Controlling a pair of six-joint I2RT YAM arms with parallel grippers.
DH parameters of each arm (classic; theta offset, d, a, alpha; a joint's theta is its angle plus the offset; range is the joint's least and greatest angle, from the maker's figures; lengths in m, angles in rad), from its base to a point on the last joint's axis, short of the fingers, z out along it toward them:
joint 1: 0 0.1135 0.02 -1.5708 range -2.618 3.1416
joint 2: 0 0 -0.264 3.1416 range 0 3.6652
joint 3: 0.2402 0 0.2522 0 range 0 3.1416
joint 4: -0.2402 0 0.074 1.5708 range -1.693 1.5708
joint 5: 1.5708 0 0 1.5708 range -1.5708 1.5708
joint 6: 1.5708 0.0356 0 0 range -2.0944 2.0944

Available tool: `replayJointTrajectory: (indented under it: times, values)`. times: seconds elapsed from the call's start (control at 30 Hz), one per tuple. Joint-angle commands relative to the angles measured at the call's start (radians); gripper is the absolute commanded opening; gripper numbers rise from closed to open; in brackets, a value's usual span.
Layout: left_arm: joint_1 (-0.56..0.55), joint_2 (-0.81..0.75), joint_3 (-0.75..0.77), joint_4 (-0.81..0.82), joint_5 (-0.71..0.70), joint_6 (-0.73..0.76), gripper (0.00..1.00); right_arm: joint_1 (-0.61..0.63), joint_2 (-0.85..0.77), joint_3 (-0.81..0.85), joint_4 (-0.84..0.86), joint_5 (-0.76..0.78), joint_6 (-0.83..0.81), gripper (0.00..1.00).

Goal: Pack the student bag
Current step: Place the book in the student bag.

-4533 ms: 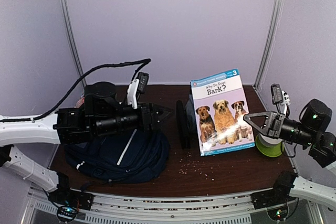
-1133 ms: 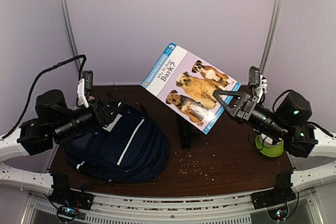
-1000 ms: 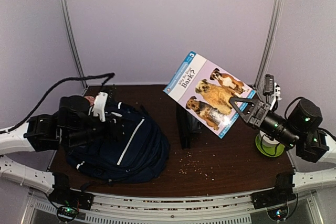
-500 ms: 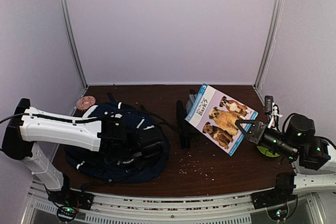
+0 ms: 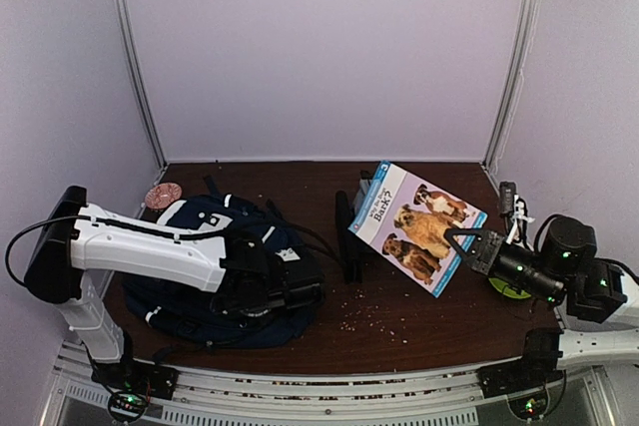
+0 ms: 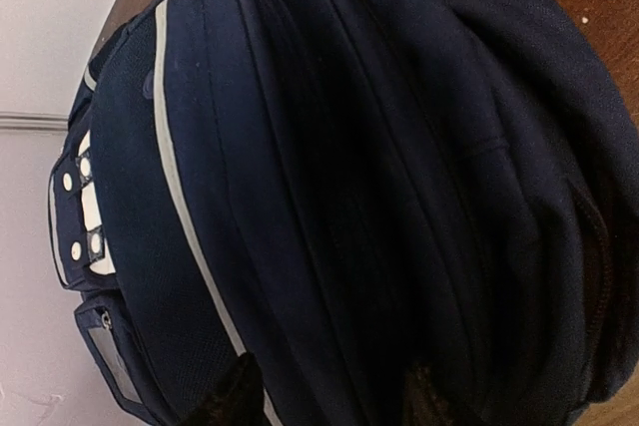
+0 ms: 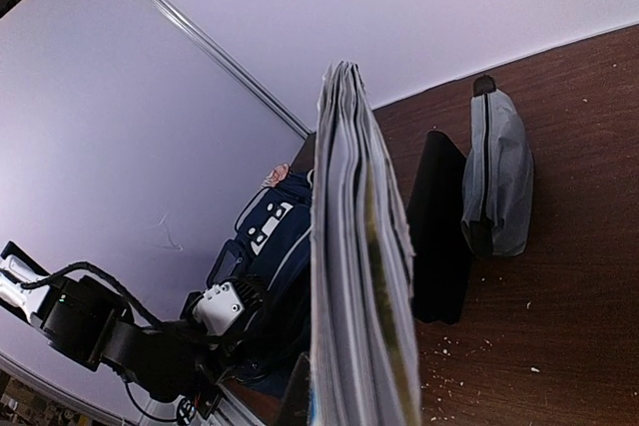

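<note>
The student bag (image 5: 188,218) lies flat on the left of the table, navy with white stripes and white patches (image 6: 82,209) near its top. My left gripper (image 5: 303,284) hangs low over the bag's right side. In the left wrist view it (image 6: 334,406) is open, and its dark fingertips (image 6: 235,401) straddle folds of the bag's fabric (image 6: 329,177). My right gripper (image 5: 465,247) is shut on the right edge of a dog picture book (image 5: 417,222) and holds it tilted above the table. The right wrist view has the book (image 7: 354,276) edge-on.
A black case (image 5: 346,236) and a small grey pouch (image 7: 499,172) stand between the bag and the book. Under the right arm sits a green roll (image 5: 511,288). A round pinkish disc (image 5: 163,195) lies at the back left. Crumbs (image 5: 369,318) dot the table's middle.
My left arm has come down over the bag, and its jaws have narrowed a little. My right gripper has lowered the book from high up toward the table.
</note>
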Motion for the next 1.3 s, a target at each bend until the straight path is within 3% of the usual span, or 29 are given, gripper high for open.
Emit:
replayJointTrajectory:
  times: [0.0,0.13,0.33,0.37,0.53,0.9,1.03,1.27]
  values:
    - [0.027,-0.006,-0.023,0.014,-0.036,-0.012,0.74,-0.005,0.007,0.013,0.079,-0.023,0.003,0.0]
    - [0.041,-0.033,-0.042,0.023,-0.043,-0.015,0.51,-0.005,0.019,0.016,0.09,-0.033,0.003,0.0]
    - [0.049,-0.149,-0.029,0.019,-0.066,-0.021,0.02,-0.006,0.065,0.044,0.12,-0.095,-0.003,0.0]
    - [0.05,-0.179,-0.021,0.008,-0.079,-0.033,0.0,-0.005,0.077,0.049,0.133,-0.114,0.001,0.0]
    - [0.077,-0.364,0.0,-0.021,-0.122,-0.061,0.0,-0.004,0.144,0.06,0.201,-0.202,0.067,0.0]
    - [0.164,-0.747,-0.14,0.158,-0.077,-0.042,0.0,0.01,0.338,0.007,0.517,-0.367,0.296,0.0]
    - [0.166,-0.808,-0.179,0.207,-0.076,-0.048,0.0,0.028,0.446,0.06,0.48,-0.388,0.305,0.0]
    - [0.166,-0.831,-0.184,0.255,-0.072,-0.056,0.0,0.068,0.663,0.149,0.56,-0.493,0.363,0.0]
